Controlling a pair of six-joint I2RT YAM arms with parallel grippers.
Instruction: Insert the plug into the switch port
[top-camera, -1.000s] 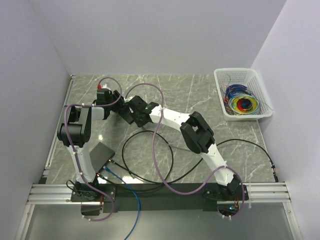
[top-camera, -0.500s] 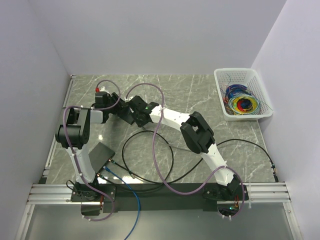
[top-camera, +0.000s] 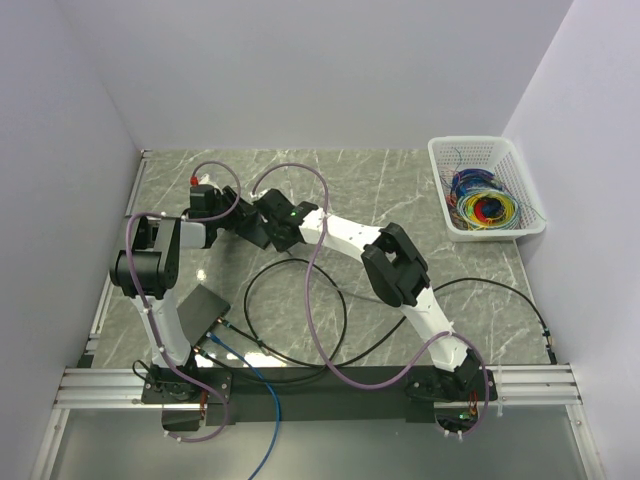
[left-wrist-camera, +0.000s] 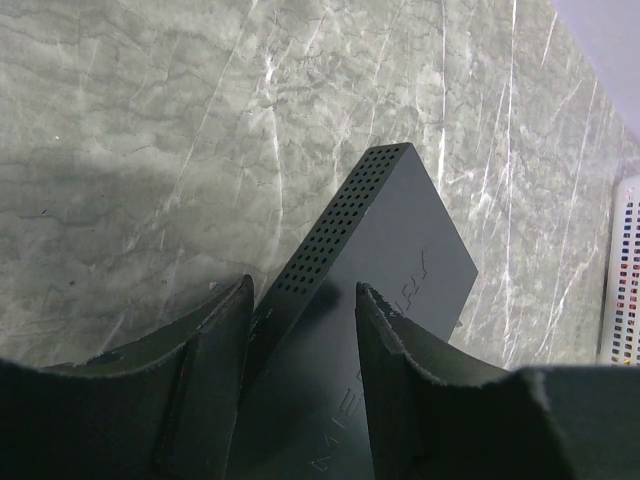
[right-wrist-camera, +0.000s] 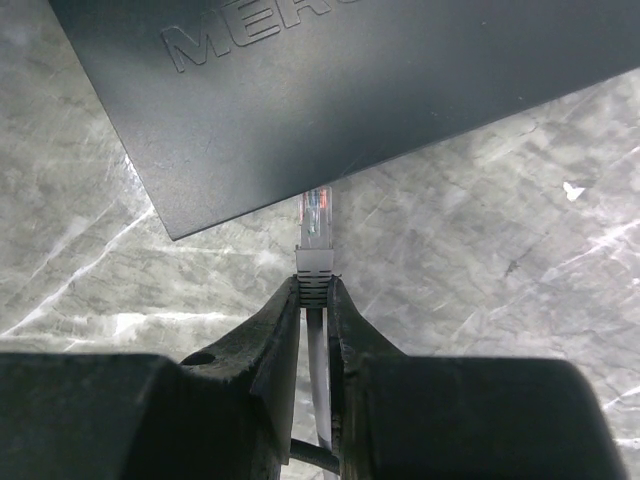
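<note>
The switch (left-wrist-camera: 390, 260) is a flat black box with a perforated side, lying on the marble table. My left gripper (left-wrist-camera: 300, 290) is part open around its near end, one finger (left-wrist-camera: 215, 350) at each flank. In the right wrist view the switch (right-wrist-camera: 350, 80) fills the top of the picture. The plug (right-wrist-camera: 316, 225), clear-tipped with a grey boot, points at the switch's lower edge, and its tip meets that edge. No port shows. My right gripper (right-wrist-camera: 314, 285) is shut on the plug's boot. In the top view both grippers, left (top-camera: 238, 222) and right (top-camera: 262, 228), meet at back left.
A white basket (top-camera: 487, 186) of coloured wires stands at the back right. A second dark box (top-camera: 200, 310) lies by the left arm's base with a blue cable (top-camera: 262, 400) leading off it. Black cable (top-camera: 300, 320) loops over the table's middle. Walls close in on three sides.
Both arms have shifted slightly to the left together. Both gripper openings are unchanged.
</note>
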